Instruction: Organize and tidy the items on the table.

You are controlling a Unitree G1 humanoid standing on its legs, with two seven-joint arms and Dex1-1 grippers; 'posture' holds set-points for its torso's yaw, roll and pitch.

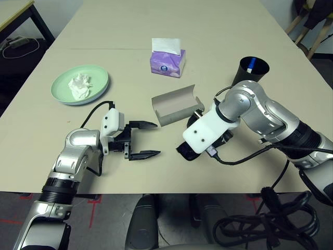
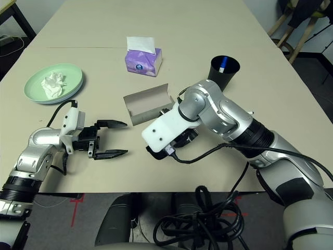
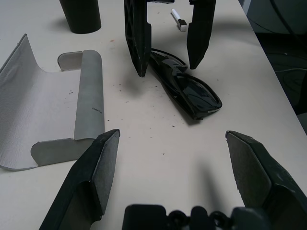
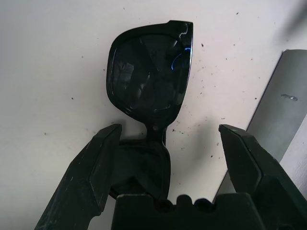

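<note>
The black sunglasses (image 4: 148,72) lie folded on the table (image 1: 208,31), just right of the open grey glasses case (image 1: 174,104). My right gripper (image 4: 170,132) points down over them, open, one finger on each side of the frame and touching nothing. My left gripper (image 1: 156,139) hovers open and empty left of the case, pointing toward the sunglasses (image 3: 192,91). The black cup (image 1: 253,70) at the right holds the blue-and-white pen (image 1: 251,64). Far left, a mint green plate (image 1: 99,78) carries the crumpled white tissue (image 1: 80,86). A pale blue rim (image 1: 78,103) shows under its near edge.
A purple tissue box (image 1: 167,60) stands behind the case. A small white stick with a black tip (image 3: 178,20) lies beyond the sunglasses. Black cables hang off the right arm at the table's front edge. A smaller black-legged desk (image 1: 15,13) stands at far left.
</note>
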